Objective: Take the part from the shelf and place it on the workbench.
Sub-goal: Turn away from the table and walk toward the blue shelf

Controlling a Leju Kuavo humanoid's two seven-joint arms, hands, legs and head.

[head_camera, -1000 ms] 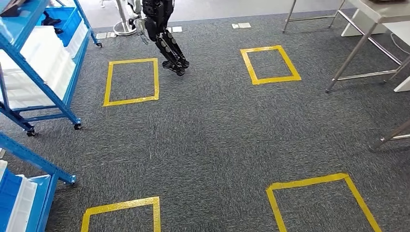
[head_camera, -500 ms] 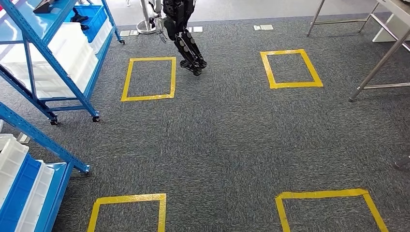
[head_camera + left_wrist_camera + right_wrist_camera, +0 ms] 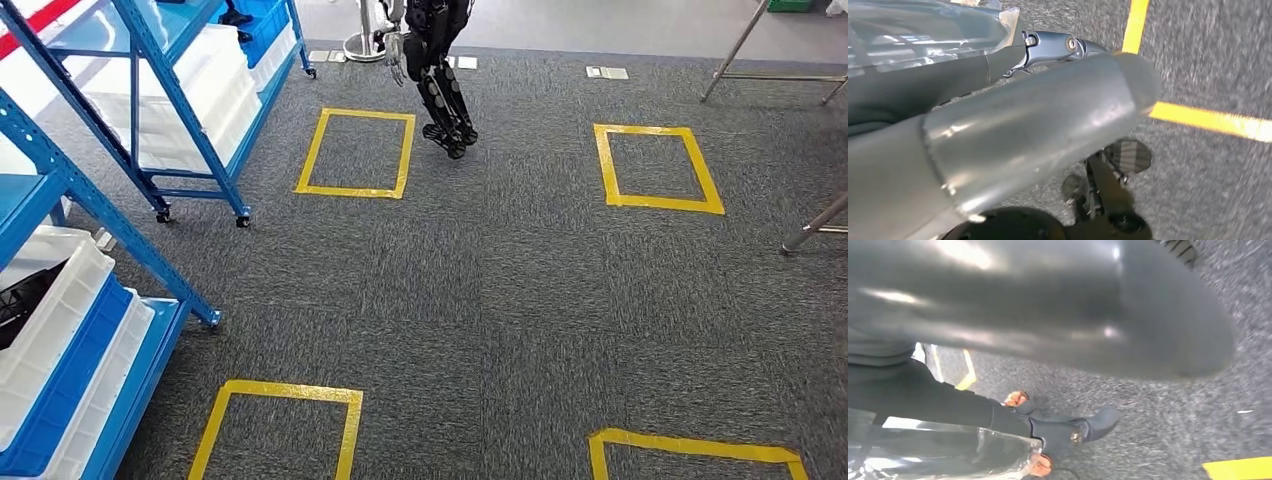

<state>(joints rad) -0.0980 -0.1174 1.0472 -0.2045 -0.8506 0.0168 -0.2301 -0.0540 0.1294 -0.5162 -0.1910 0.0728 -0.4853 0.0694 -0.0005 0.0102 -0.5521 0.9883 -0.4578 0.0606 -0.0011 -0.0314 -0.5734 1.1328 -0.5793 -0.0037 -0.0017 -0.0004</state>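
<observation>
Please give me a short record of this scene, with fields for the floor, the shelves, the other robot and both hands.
floor: grey carpet with yellow tape squares
shelves: blue wheeled racks at left, holding white bins
other robot: black legs standing at the far side
left hand: grey thumb close to camera, hold unclear
right hand: blurred, hold unclear

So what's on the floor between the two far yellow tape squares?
Grey carpet and another robot's black legs beside the left yellow tape square; head view.

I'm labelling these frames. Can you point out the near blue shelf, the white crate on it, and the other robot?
Shelf (image 3: 95, 205), head view, slanted front post.
Crate (image 3: 60, 290), head view, rim.
Other robot (image 3: 445, 95), head view, lower leg.
</observation>
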